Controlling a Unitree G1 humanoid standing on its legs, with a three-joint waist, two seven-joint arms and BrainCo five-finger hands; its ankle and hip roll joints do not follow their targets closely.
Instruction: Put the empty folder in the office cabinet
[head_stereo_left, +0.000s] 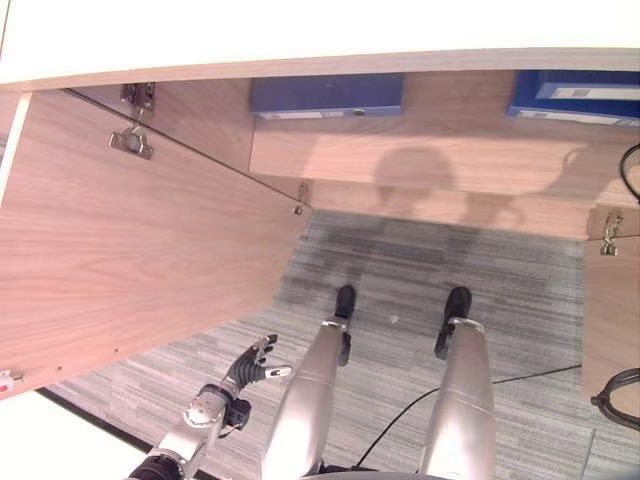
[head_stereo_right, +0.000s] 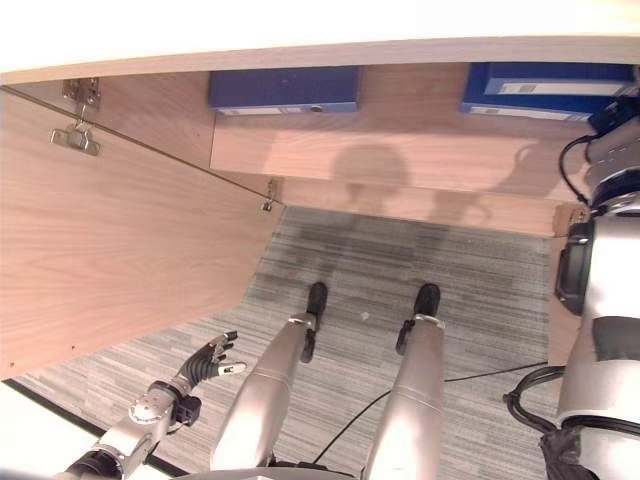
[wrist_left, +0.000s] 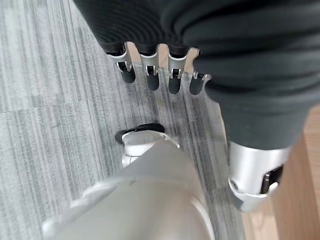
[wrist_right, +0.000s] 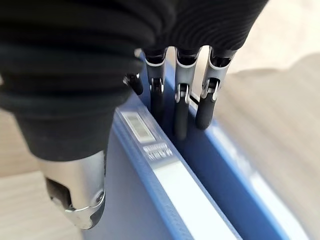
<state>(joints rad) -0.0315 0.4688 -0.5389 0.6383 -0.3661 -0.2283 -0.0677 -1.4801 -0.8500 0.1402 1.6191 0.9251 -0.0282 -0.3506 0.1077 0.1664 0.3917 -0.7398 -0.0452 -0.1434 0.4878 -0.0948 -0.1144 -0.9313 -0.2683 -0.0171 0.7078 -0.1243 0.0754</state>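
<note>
Three blue folders (head_stereo_left: 327, 97) (head_stereo_left: 575, 97) lie on the cabinet shelf (head_stereo_left: 420, 150). The right hand (wrist_right: 175, 100) rests straight fingers on one, gripping nothing. The left hand (head_stereo_left: 252, 364) hangs relaxed and empty.

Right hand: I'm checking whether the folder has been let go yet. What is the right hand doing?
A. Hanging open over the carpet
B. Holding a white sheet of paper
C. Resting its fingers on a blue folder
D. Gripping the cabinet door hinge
C: in the right wrist view the right hand has its straight fingers lying on the blue folder, with the thumb on the folder's other side.
</note>
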